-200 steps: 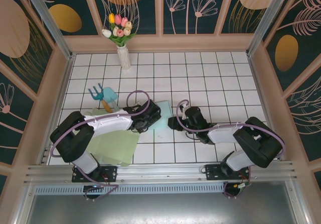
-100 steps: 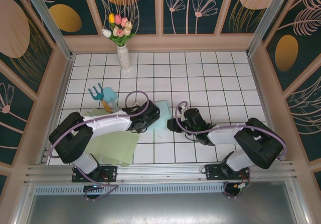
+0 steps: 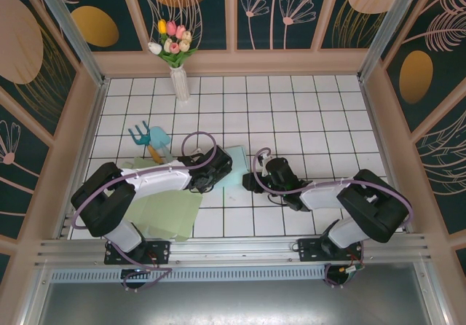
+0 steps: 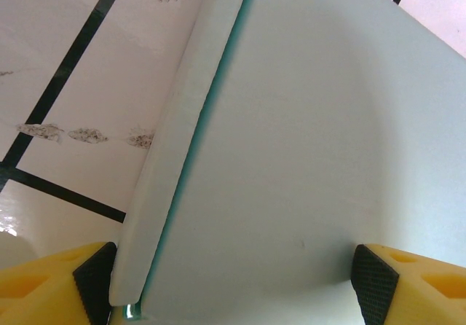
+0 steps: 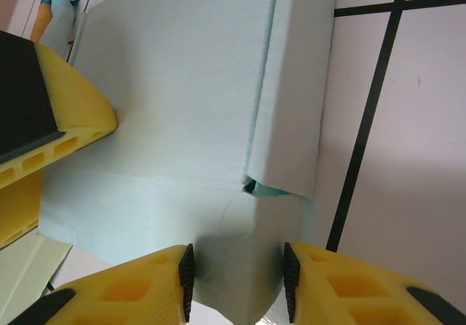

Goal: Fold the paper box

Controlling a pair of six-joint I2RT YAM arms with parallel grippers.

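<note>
The right pincer [image 5: 237,285] is closing on the paper box [image 5: 182,99]. Its two black pads [image 5: 186,281] sit against either side of a narrow folded corner, and pale blue paper fills the gap between them. Beside that corner a long flap [image 5: 295,84] is folded over the box, with a sliver of darker teal showing under its end.

The left pincer [image 4: 233,285] is released, its jaws spread wide. One broad panel of the box [image 4: 313,135] spans the whole space between its fingertips [image 4: 95,281]. Whether those tips press on the paper cannot be told. In the right wrist view, one of its yellow fingers [image 5: 51,121] lies over the box's far side.

From above, the box [image 3: 239,170] lies on the white tiled table [image 3: 306,106], nearer the arms than the vase [image 3: 179,83] and a little to its right. The left pincer [image 3: 227,166] reaches the box from the vase's near side. The right pincer [image 3: 247,181] meets the box further right of the vase. A blue toy rake [image 3: 149,139] lies just left of the vase and nearer the arms. A green sheet [image 3: 164,208] lies nearer the arms again, under the left arm.
</note>
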